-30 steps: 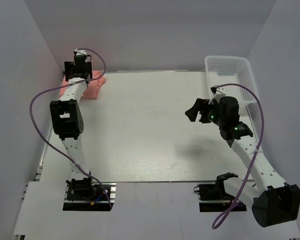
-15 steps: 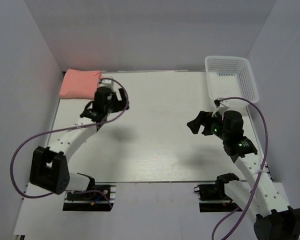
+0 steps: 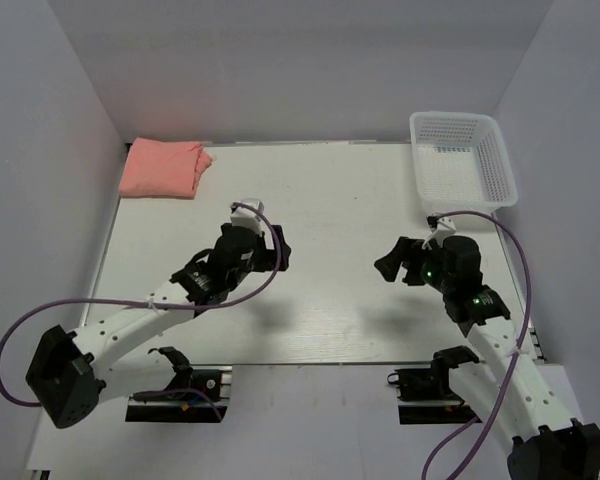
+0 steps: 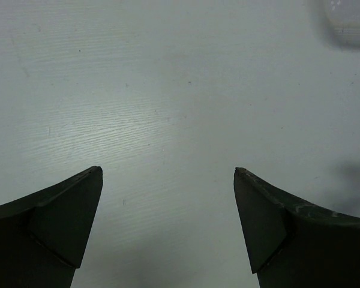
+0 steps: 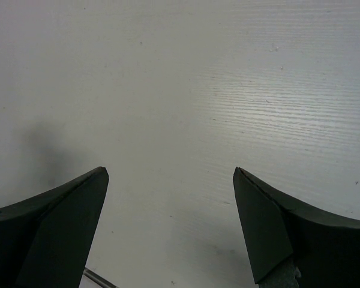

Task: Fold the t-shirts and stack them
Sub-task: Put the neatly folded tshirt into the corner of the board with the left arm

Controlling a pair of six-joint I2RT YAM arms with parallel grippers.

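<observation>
The salmon-pink t-shirt (image 3: 163,169) lies folded in a neat rectangle at the far left corner of the white table, seen only in the top view. My left gripper (image 3: 272,248) is open and empty, hovering over the table's middle, well away from the shirt. In the left wrist view its gripper (image 4: 168,174) shows only bare table between its spread fingers. My right gripper (image 3: 388,263) is open and empty over the right middle of the table. In the right wrist view the gripper (image 5: 170,173) also shows only bare table.
A white plastic mesh basket (image 3: 490,180) stands at the far right corner, and its blurred corner (image 4: 351,21) shows in the left wrist view. White walls enclose the table on three sides. The table's near edge (image 3: 310,364) runs just ahead of the arm bases.
My left arm has drawn back from the shirt at the far left corner to the table's middle, leaving it folded there. My right arm has pulled slightly nearer.
</observation>
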